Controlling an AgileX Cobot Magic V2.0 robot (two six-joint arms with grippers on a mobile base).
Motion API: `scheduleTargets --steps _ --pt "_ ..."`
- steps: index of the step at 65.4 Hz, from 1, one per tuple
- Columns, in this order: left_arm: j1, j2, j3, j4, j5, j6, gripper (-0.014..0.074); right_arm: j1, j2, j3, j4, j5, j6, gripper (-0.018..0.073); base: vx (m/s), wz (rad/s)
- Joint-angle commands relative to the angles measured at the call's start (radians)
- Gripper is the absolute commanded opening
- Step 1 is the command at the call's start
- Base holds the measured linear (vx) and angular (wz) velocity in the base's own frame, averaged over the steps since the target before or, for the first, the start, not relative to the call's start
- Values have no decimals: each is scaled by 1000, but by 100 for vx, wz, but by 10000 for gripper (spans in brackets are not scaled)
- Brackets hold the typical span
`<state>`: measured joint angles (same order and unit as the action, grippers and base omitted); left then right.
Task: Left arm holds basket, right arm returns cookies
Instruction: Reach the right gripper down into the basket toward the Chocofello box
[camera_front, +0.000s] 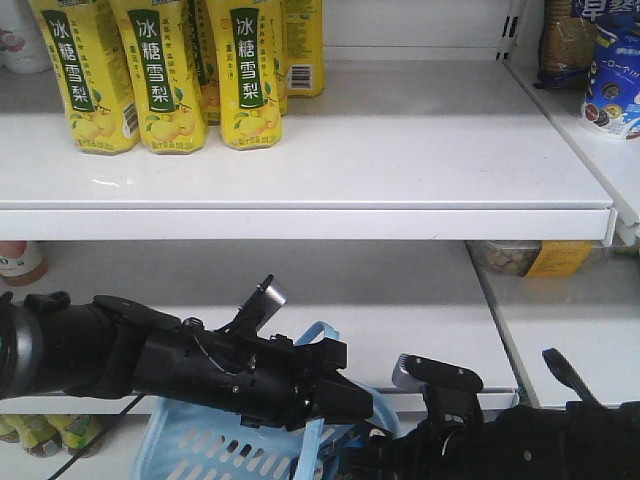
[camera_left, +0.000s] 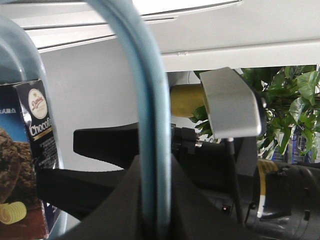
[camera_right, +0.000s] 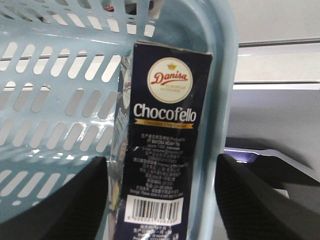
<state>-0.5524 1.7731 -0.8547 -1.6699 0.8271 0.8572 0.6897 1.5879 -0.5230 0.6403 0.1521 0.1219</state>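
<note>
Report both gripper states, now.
Left gripper: closed on the basket handle.
Right gripper: straddles the cookies carton; open, not gripping it.

Left arm (camera_front: 150, 360) first: bulky, matte black, one chunky housing after another. A grey ring (camera_front: 18, 350) bands it at the far edge. Thin black cables (camera_front: 205, 345) loop loose over the top, tiny bright screws (camera_front: 236, 372) dot the casing, and a small silver-tipped stub (camera_front: 270, 295) pokes up. Its claw (camera_front: 350, 385) is black and blocky. Over to the right arm (camera_front: 520, 440), black again, with a silver-grey bracket (camera_front: 412, 372), round-cornered, near the wrist. There's a yellow label (camera_left: 267, 167) on the dark body. Right claw (camera_right: 161, 165): thick matte-black fingers (camera_right: 50, 200), plain and unmarked.
</note>
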Motion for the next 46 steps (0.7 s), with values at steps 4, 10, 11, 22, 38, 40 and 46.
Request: scheduleTargets --steps 4,10,11,22,38,40,46 --pt "2 -47 -27 -37 23 47 -6 1 -16 -25 20 -33 -7 456 0 0" --pt "2 -47 -27 -37 23 47 -6 3 -16 -31 23 -29 -14 456 0 0" --pt "2 -47 -27 -37 23 47 -6 3 -16 -32 23 -26 -15 456 0 0" --pt "2 -47 -27 -37 23 47 -6 3 -16 -59 56 -2 -62 456 0 0" --pt "2 -47 -27 -37 23 47 -6 3 -9 -60 126 -6 -132 456 0 0" --pt "2 -47 -27 -37 23 47 -6 3 -3 -63 137 -6 -143 456 0 0" --pt "2 -47 -27 -37 23 47 -6 3 26 -66 166 -6 -178 456 0 0"
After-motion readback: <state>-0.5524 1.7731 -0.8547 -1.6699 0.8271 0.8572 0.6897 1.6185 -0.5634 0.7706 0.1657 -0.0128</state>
